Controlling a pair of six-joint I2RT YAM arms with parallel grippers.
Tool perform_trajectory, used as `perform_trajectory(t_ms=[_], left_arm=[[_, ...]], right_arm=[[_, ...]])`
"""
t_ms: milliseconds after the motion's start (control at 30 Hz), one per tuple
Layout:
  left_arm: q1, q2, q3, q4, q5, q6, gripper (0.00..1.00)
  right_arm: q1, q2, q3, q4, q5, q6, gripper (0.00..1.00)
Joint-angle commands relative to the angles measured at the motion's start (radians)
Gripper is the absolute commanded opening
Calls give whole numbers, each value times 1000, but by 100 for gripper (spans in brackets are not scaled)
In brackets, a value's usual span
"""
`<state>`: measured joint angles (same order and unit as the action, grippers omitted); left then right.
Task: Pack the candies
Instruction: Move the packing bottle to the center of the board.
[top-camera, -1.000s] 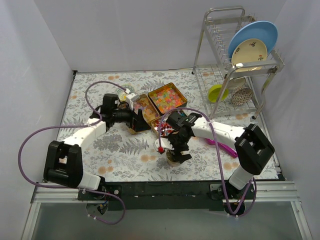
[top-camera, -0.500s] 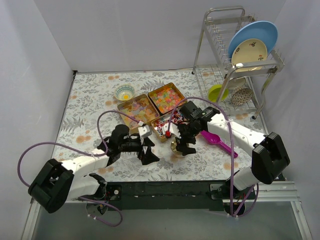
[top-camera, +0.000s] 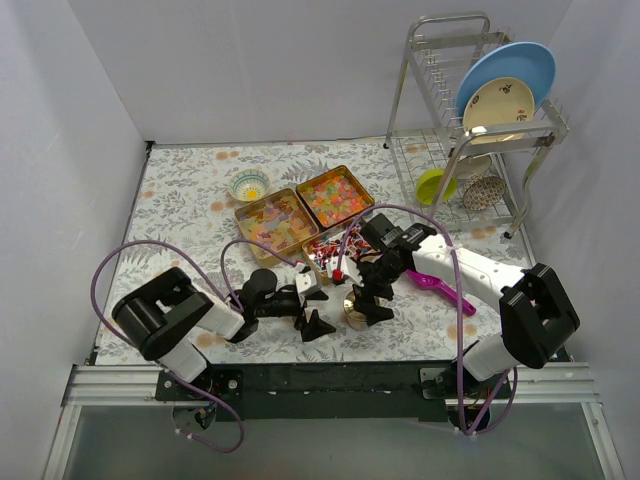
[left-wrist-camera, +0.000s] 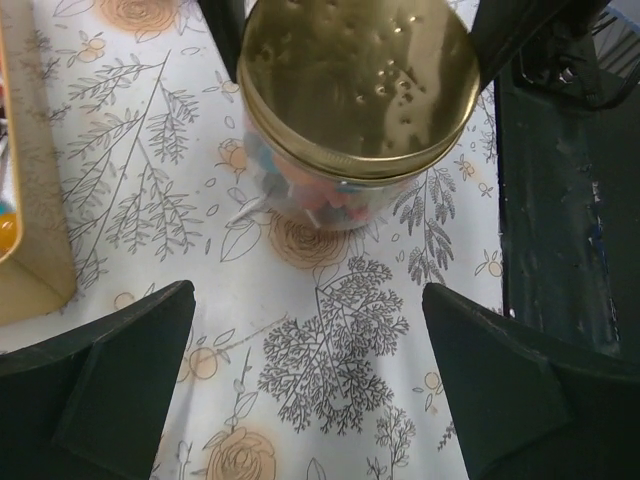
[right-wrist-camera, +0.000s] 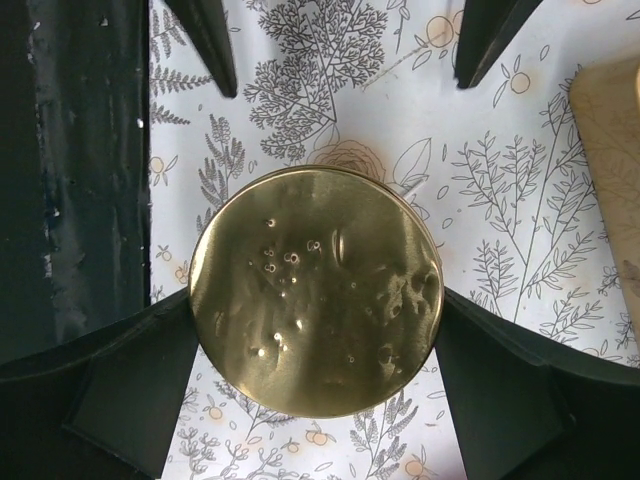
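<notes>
— Looking at the jar (left-wrist-camera: 335, 205), what is it made of?

— Clear glass. It is round and stands upright on the flowered tablecloth (left-wrist-camera: 150, 150), near the front edge. A gold lid (right-wrist-camera: 300, 250) sits on top, shiny metal, dimpled and a little dented. Through the glass I can see candies (left-wrist-camera: 300, 195), soft pink, blue and orange lumps.

— And the right gripper (right-wrist-camera: 317, 305)?

— It hangs straight over the jar with its black, wedge-shaped fingers spread wide, one on each side of the lid. Whether the pads touch the rim, I cannot tell.

— The left gripper (left-wrist-camera: 308, 295)?

— It is low over the cloth just beside the jar. Its jaws are wide apart, with only printed leaves between them.

— Are there sweets anywhere else?

— Yes, in three squarish gold tins behind the jar. One tin (left-wrist-camera: 35, 220) shows a flat brassy wall. They hold pale gummies (top-camera: 275, 220), bright jellies (top-camera: 335, 197) and, nearest the jar, wrapped pieces (top-camera: 322, 250). A glossy magenta scoop (top-camera: 440, 287) lies on the cloth to the right.
</notes>
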<state>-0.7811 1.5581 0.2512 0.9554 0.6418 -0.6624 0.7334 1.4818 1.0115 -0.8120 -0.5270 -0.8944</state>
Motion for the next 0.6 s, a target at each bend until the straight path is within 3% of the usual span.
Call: perform_trajectory(t_ms=[0,167,567], left_arm=[[-26,104,-18,298,10,-6,98],[-52,243,-3,469,41,-14,98],[-184,433,118,543,-90,24,98]], right_arm=[[1,-3,-43,88,-30,22,98],[1,-12,-94,131,-5,25,98],[4,-18,-123,180,35,75,98]])
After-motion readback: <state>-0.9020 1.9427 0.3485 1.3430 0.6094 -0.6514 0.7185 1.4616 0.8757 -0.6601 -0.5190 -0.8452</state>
